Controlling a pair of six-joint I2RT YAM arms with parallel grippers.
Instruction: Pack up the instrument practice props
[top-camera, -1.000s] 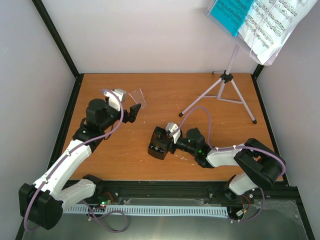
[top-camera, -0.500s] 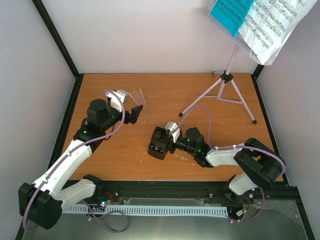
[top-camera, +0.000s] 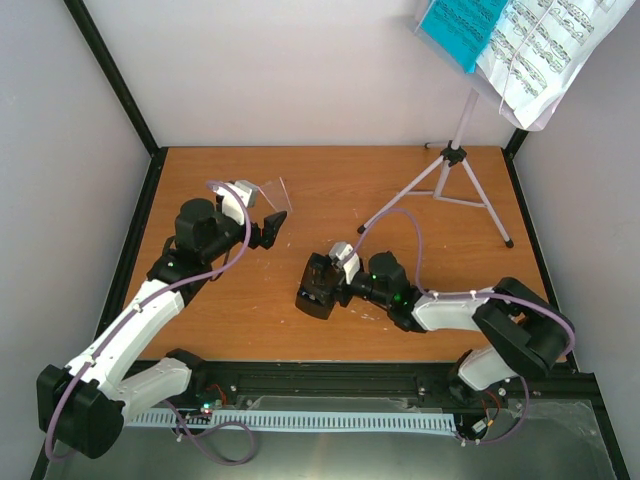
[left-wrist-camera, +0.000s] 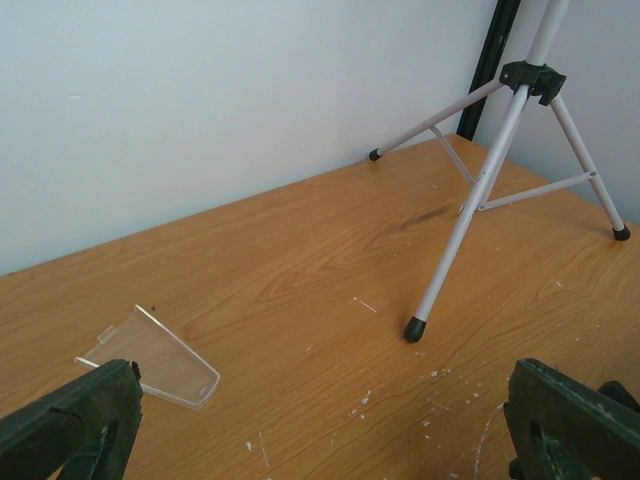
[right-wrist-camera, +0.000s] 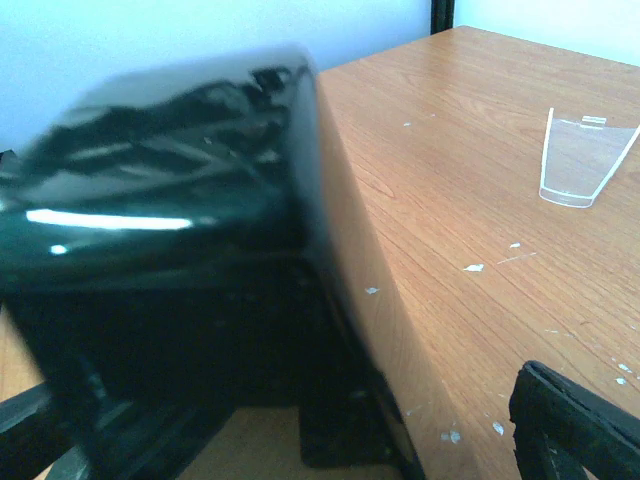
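The metronome (top-camera: 312, 298) sits mid-table (top-camera: 350, 180) between the right gripper's (top-camera: 330, 275) jaws, which are spread wide and off its sides, apparently letting go so it can be capped. Its clear cover (left-wrist-camera: 155, 360) lies just ahead of the left gripper (top-camera: 268, 225), also wide open and empty. The music stand (top-camera: 455, 160) waits far right. A second ago the right jaws were narrower around the metronome
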